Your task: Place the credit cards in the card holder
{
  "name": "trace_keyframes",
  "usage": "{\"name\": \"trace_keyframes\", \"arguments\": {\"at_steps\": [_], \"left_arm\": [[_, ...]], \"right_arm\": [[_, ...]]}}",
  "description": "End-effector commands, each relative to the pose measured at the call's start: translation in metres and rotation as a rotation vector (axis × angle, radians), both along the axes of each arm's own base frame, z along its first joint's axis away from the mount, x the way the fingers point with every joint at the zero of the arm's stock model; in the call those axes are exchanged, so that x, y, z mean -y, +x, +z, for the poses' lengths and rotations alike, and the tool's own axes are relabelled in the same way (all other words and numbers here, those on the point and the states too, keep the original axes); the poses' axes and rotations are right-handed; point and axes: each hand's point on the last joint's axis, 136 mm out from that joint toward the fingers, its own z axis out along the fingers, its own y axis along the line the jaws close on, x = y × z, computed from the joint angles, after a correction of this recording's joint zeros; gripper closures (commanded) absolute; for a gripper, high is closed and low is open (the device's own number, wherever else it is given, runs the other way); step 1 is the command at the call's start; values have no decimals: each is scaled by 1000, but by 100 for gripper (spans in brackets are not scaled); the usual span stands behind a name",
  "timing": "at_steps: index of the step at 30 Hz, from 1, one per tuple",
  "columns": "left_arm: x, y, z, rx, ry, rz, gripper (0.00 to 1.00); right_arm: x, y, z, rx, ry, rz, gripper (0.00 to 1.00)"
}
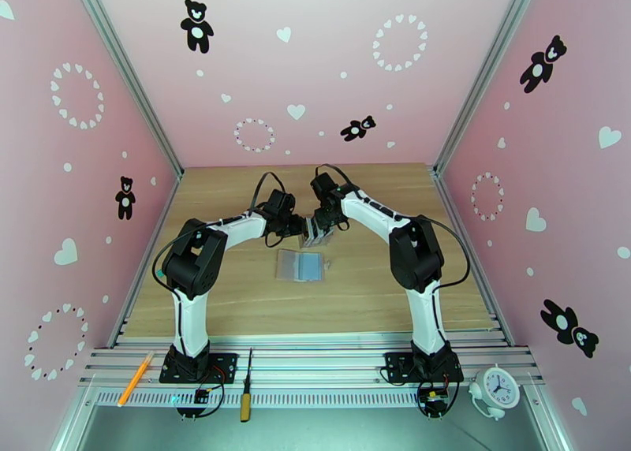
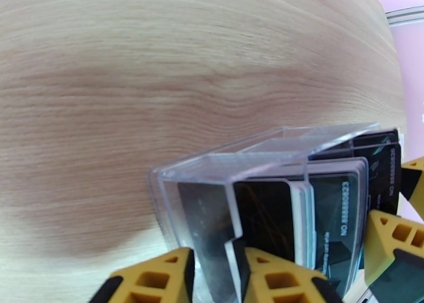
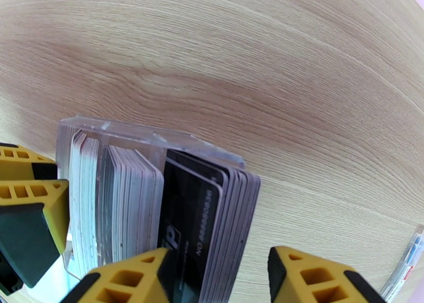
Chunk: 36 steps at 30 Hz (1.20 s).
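A clear rack [image 1: 315, 232] of upright cards stands mid-table where both arms meet. My left gripper [image 1: 303, 225] is shut on the rack's near end wall [image 2: 212, 219], with a yellow finger [image 2: 153, 280] on each side of it. Dark credit cards [image 3: 206, 214] with white print stand at one end of the rack, pale cards [image 3: 127, 203] beside them. My right gripper [image 3: 217, 280] straddles the dark stack, jaws open, with a sliver of table showing by one finger [image 3: 312, 277]. The card holder [image 1: 300, 266] lies open flat nearer the arm bases, its bluish-grey sleeves facing up.
Pink walls [image 1: 95, 169] close in the wooden table [image 1: 237, 303] on three sides. On the front rail lie an orange pencil [image 1: 136, 379] and a screwdriver [image 1: 247, 396], and a small white clock [image 1: 498, 385] stands there. The right gripper's fingers [image 2: 392, 240] show beside the rack.
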Motion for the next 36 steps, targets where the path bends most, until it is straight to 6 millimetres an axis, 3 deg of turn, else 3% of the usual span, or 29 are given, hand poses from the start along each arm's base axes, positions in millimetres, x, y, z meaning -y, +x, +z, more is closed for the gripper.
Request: {"name": "trace_keyframes", "arguments": {"at_steps": [1, 28, 36], "left_arm": [[0, -2, -11, -32, 1, -2, 69], [0, -2, -10, -34, -5, 3, 69], [1, -2, -11, -36, -7, 1, 70]], "right_arm": [[13, 5, 4, 21, -45, -27, 51], [13, 3, 32, 63, -27, -19, 61], [5, 0, 28, 49, -14, -1, 76]]}}
